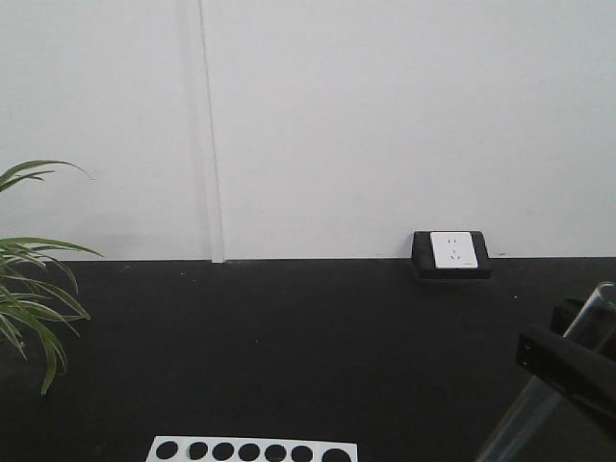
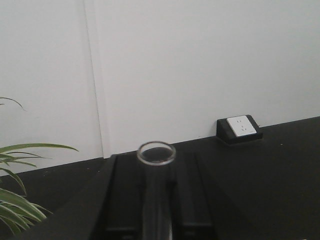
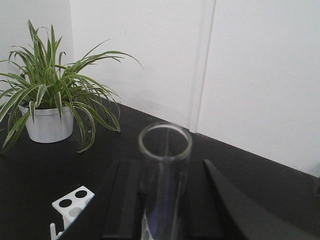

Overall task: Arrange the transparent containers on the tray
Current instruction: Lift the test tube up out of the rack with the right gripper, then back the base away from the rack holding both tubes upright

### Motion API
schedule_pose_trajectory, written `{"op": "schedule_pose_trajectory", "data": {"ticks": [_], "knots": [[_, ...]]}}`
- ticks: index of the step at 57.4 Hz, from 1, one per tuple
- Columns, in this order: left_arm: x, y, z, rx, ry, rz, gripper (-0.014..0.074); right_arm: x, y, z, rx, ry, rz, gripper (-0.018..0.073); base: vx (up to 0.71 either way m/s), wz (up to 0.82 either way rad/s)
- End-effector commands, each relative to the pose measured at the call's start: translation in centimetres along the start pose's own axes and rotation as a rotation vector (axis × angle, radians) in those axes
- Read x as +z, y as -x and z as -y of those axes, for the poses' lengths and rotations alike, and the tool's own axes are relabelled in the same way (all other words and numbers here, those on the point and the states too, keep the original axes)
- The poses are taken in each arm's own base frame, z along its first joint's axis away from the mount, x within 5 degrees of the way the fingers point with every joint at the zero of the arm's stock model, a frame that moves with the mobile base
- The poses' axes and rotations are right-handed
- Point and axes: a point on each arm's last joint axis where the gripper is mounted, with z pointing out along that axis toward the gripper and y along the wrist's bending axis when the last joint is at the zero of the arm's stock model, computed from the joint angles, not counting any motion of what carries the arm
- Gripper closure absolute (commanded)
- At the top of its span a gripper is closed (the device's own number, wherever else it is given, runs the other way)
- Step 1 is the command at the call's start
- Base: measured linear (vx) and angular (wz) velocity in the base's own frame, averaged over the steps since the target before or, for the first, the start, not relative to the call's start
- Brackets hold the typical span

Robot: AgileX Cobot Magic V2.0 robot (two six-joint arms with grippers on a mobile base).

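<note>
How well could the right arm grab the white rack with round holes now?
Probably not: its tool is full, clamping a clear slim test tube, though nothing blocks the rack.

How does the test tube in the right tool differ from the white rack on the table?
The test tube is clear; the rack is opaque white. The tube is one slim cylinder with one open rim; the rack is flat-topped, with many round holes. The right tool holds the tube above the table; the rack rests on it. Both have round openings.
</note>
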Motion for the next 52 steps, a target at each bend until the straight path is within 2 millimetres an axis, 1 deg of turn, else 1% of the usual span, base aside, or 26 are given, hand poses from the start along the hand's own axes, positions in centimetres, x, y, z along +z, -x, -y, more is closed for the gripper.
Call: {"op": "schedule_pose_trajectory", "data": {"ticks": [1,52], "knots": [[-0.28,1.97,0.39,-0.017,-0.034,0.111,0.0486,-0.39,1.53,0.54,-0.001,-0.057,0.094,0.0477,0.00,0.00],[-0.28,1.97,0.39,-0.017,-0.034,0.111,0.0486,-0.36,1.50,0.53,-0.001,-0.055,0.090,0.0477,-0.02,0.01]]}}
